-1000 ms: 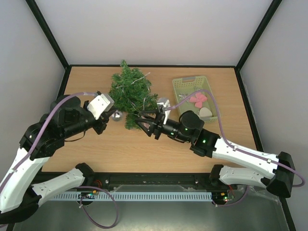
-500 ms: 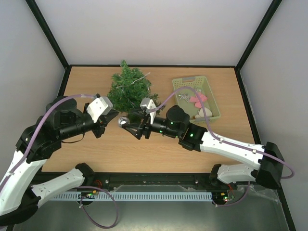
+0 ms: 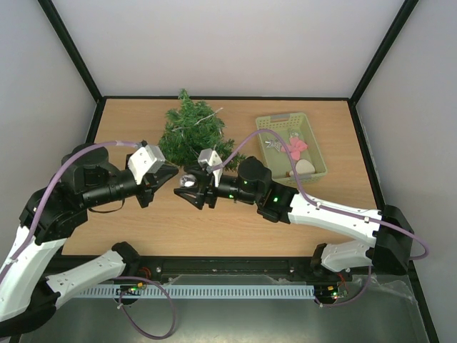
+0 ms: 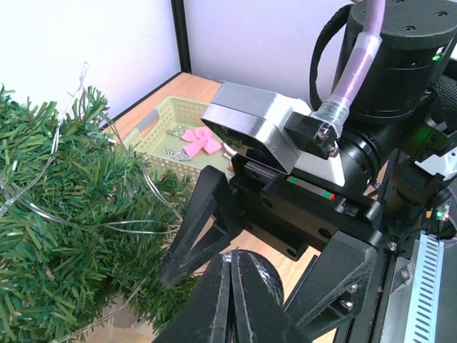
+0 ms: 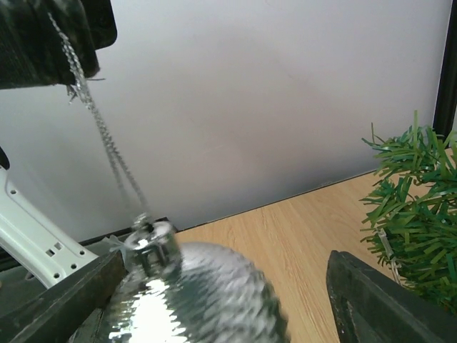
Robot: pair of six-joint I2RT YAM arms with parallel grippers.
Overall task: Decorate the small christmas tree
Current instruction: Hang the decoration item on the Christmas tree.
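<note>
**Top view.** The tree [image 3: 193, 134] sits at the far middle of the wooden table [image 3: 143, 214], a dark green bristly cone with thin silvery wire across its branches. Both grippers meet just in front of its near edge. The left gripper [image 3: 173, 174] has its fingers pressed together. The right gripper [image 3: 190, 186] is spread wide, with a shiny silver ball [image 3: 188, 180] between its fingers. To the right of the tree is a pale green slatted basket [image 3: 275, 123].

**Left wrist.** The tree fills the left side, close beside the gripper, and its wire shows here as loose loops. The left fingers [image 4: 221, 300] lie flat against each other. Facing them, the right gripper's black triangular fingers [image 4: 196, 229] stand far apart. A pink bow [image 4: 200, 141] lies in the basket behind.

**Right wrist.** Only here does the ball's ridged, mirror-like skin and metal cap show. A fine silver cord [image 5: 107, 136] runs from the cap up to the left fingertips, which pinch it. The ball hangs between the right fingers [image 5: 385, 300]; whether it touches one cannot be told. Tree needles reach in from the right, apart from the ball.
</note>
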